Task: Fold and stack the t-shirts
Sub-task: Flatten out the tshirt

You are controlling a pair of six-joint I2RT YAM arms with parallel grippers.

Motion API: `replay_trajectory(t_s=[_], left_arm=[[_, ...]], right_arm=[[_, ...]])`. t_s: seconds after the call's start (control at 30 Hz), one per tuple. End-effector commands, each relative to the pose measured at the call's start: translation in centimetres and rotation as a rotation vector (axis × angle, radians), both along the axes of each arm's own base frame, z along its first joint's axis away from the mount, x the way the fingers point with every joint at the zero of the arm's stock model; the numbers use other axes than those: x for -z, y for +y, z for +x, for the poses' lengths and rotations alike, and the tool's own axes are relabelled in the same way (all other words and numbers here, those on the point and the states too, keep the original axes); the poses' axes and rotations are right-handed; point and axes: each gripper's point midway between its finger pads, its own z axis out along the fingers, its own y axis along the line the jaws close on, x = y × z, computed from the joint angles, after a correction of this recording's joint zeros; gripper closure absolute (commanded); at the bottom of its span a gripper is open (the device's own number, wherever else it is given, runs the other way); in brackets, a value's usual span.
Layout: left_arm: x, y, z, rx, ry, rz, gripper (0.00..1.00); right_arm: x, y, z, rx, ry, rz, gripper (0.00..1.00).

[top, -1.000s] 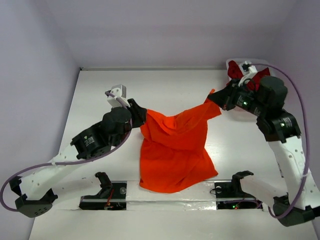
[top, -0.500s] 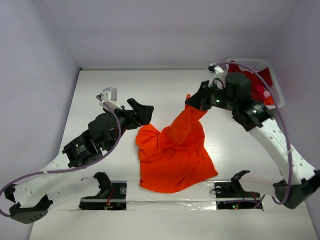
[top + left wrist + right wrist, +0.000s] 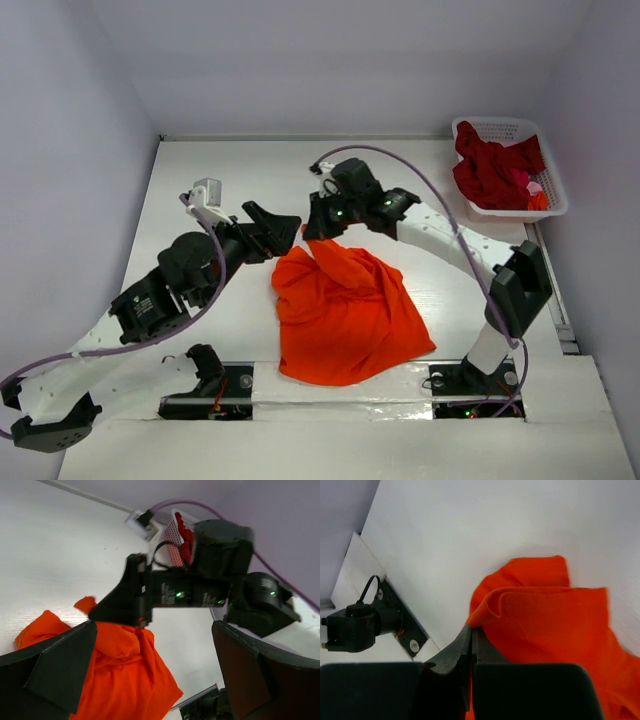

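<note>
One garment in play, the orange-red t-shirt (image 3: pixel 345 315), heaped on the table (image 3: pixel 200 170) right under the right gripper (image 3: pixel 314 234) and fanning out from its tips toward the arm bases. Pinched tight on a raised fold at the cloth's far edge, with no gap between those fingers in the wrist view. Just to that claw's left, the left gripper (image 3: pixel 280 232), spread wide and empty, tips level with the shirt's upper corner but apart from the cloth. Probably mid-fold: far edge lifted over the body, nothing yet flat or squared. Next, likely, lowering the held fold onto the cloth beneath the right claw, letting go, then bringing the wide claw in for the loose corner nearest it. Long axis of the shirt from the pinch point toward the near table edge, drifting a little to the robot's right and widening; neck and hem not tellable in the bunching. Well beyond the right claw, toward the far right corner, dark red t-shirts (image 3: pixel 490 170) heaped in the white basket (image 3: pixel 508 128), unstacked.
</note>
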Motion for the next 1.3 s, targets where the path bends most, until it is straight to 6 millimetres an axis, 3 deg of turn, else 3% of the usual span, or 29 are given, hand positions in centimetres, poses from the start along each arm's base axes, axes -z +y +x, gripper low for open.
replay_trajectory(t_s=[0.0,0.03,0.17,0.3,0.47,0.67,0.73,0.77,0.8,0.83,1.0,1.07,1.2,1.23,1.27], left_arm=[[-3.6,1.7,-0.8,-0.016,-0.054,-0.065,0.01],[-4.1,1.9,-0.9,-0.015,-0.059,-0.068,0.01],[-4.5,2.1,-0.8,-0.023,-0.062,-0.048,0.01],[-4.9,2.7,-0.9,-0.036,-0.071,-0.044,0.01],[-5.9,3.4,-1.1,-0.047,-0.081,-0.049,0.01],[-6.4,3.8,-1.5,-0.041,-0.081,-0.061,0.01],[-6.2,3.8,-1.6,-0.037,-0.078,-0.06,0.01],[-6.1,3.7,-1.6,-0.037,-0.075,-0.058,0.01],[-6.0,3.7,-1.6,-0.038,-0.075,-0.058,0.01],[-5.8,3.7,-1.5,-0.037,-0.071,-0.051,0.01],[-4.0,3.8,-0.7,-0.087,-0.044,-0.017,0.01],[-2.3,4.6,-0.1,-0.156,-0.021,-0.016,0.01],[-1.2,6.2,0.1,-0.225,-0.048,-0.077,0.01],[-1.3,6.1,0.3,-0.231,-0.059,-0.093,0.01],[-0.4,5.3,0.6,-0.218,-0.055,-0.065,0.01]], right_arm=[[-3.0,5.0,-1.9,-0.084,-0.074,0.089,1.0],[-2.5,6.4,-3.7,-0.124,-0.064,0.087,1.0],[-0.4,9.7,-7.3,-0.186,-0.011,0.092,1.0],[1.7,11.4,-9.4,-0.219,0.035,0.095,1.0],[3.8,12.0,-9.7,-0.229,0.081,0.101,1.0],[4.3,12.3,-9.9,-0.243,0.099,0.102,1.0],[4.4,12.4,-10.1,-0.253,0.106,0.109,0.9],[4.5,12.4,-10.3,-0.258,0.112,0.11,0.65],[4.6,12.4,-10.4,-0.263,0.118,0.108,0.51],[4.8,12.4,-10.4,-0.265,0.12,0.108,0.01],[4.6,11.2,-11.2,-0.244,0.105,0.109,0.0],[3.2,10.0,-11.3,-0.215,0.074,0.123,0.0],[0.5,7.6,-11.2,-0.153,0.013,0.14,0.0],[0.3,6.9,-10.8,-0.118,-0.006,0.127,0.0],[-1.7,6.0,-10.7,-0.092,-0.04,0.153,0.0]])
